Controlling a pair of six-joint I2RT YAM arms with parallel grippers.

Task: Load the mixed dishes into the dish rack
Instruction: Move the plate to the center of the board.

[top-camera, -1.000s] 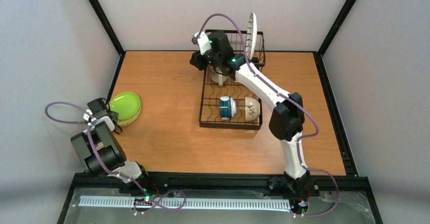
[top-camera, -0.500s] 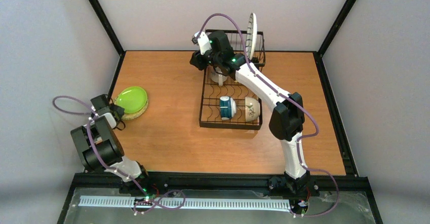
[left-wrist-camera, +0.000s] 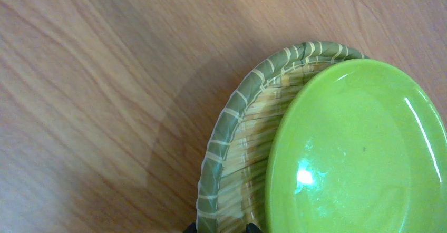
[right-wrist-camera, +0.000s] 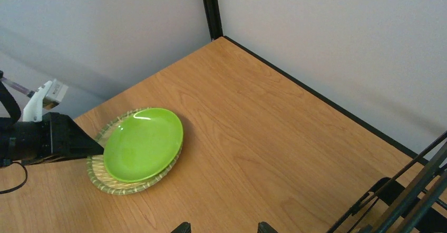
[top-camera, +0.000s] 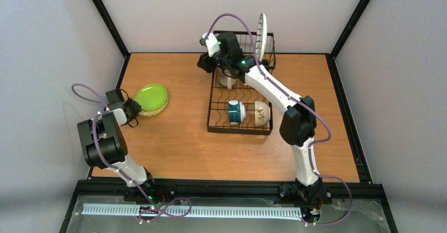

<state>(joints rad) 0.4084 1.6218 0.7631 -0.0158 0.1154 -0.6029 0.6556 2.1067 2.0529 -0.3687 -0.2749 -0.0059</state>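
A lime-green plate (top-camera: 151, 96) lies on a tan woven plate (top-camera: 156, 110) at the table's left. My left gripper (top-camera: 132, 108) is shut on the tan plate's near rim (left-wrist-camera: 226, 133), one fingertip on each side, with the green plate (left-wrist-camera: 358, 154) beside them. The black wire dish rack (top-camera: 213, 118) holds a teal-and-white cup (top-camera: 235, 112), a cream bowl (top-camera: 262, 113), an upright striped plate (top-camera: 261, 30) and a cream mug (top-camera: 227, 79) half hidden by my right arm. My right gripper (right-wrist-camera: 224, 227) hangs open and empty over the rack's left back corner, facing both plates (right-wrist-camera: 142, 144).
Black frame posts and grey walls close the table at the back and sides. Rack wires (right-wrist-camera: 400, 196) cross the right wrist view's lower right. Bare wood lies between the plates and the rack.
My left gripper has swung right and away from me, and both stacked plates have travelled with it toward the rack. The right arm has not moved.
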